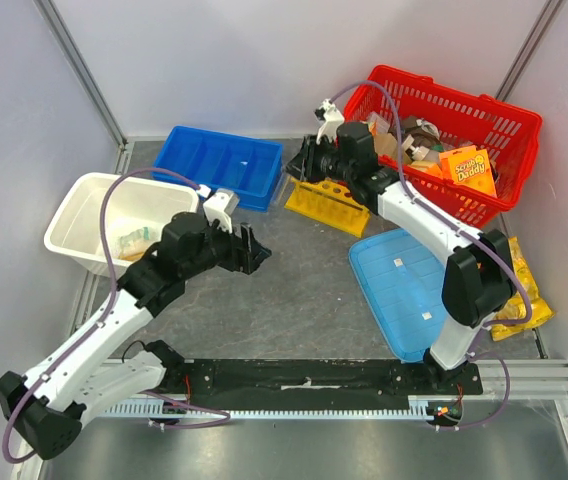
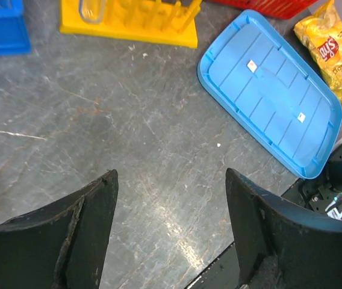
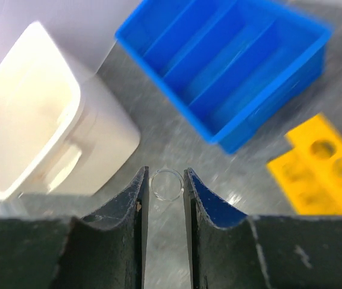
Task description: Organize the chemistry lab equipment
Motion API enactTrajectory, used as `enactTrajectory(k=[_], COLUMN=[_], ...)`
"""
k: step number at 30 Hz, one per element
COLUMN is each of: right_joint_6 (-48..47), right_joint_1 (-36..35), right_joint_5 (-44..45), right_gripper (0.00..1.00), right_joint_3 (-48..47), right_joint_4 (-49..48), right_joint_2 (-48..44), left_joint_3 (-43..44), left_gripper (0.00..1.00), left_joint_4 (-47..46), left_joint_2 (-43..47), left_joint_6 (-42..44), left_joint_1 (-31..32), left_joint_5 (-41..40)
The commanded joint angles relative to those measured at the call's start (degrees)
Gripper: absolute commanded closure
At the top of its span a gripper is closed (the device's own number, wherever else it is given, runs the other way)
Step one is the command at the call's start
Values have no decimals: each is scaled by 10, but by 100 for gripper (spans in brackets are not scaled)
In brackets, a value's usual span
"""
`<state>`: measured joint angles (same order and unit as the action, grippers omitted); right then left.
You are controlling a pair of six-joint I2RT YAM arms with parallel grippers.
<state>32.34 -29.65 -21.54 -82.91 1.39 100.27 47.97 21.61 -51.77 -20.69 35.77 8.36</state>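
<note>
The yellow test-tube rack (image 1: pixel 326 204) lies on the table between the blue divided tray and the red basket; its holes also show in the right wrist view (image 3: pixel 323 171) and its side in the left wrist view (image 2: pixel 129 23). My right gripper (image 3: pixel 165 173) is shut on a thin clear tube (image 3: pixel 166 185), seen end-on between its fingers, and hangs just above the rack's left end (image 1: pixel 299 160). My left gripper (image 2: pixel 171 174) stands open over bare table with nothing between its fingers (image 1: pixel 257 250). A small clear bag (image 1: pixel 132 240) lies in the white bin.
A white bin (image 1: pixel 74 215) stands at the left, with a blue divided tray (image 1: pixel 219 165) behind it. At the back right is a red basket (image 1: pixel 504 120) of packs. A blue lid (image 1: pixel 404 285) and a yellow chip bag (image 1: pixel 520 292) lie at the right.
</note>
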Motion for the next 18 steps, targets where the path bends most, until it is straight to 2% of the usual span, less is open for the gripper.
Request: enactTrajectory(k=[1, 9, 18], right_joint_6=[-107, -213, -286], right_joint_1=[-1, -1, -1], right_joint_5=[134, 263, 280], right_gripper=[68, 68, 67], right_joint_3=[-72, -134, -134], right_joint_4=[-3, -35, -78], right_joint_2=[20, 70, 106], left_joint_3=[25, -16, -14], left_gripper=[22, 22, 22], left_joint_4=[50, 45, 37], left_joint_2=[38, 101, 105], left_joint_6=[66, 88, 94], left_joint_1=[1, 1, 1], left_joint_5=[-41, -73, -70])
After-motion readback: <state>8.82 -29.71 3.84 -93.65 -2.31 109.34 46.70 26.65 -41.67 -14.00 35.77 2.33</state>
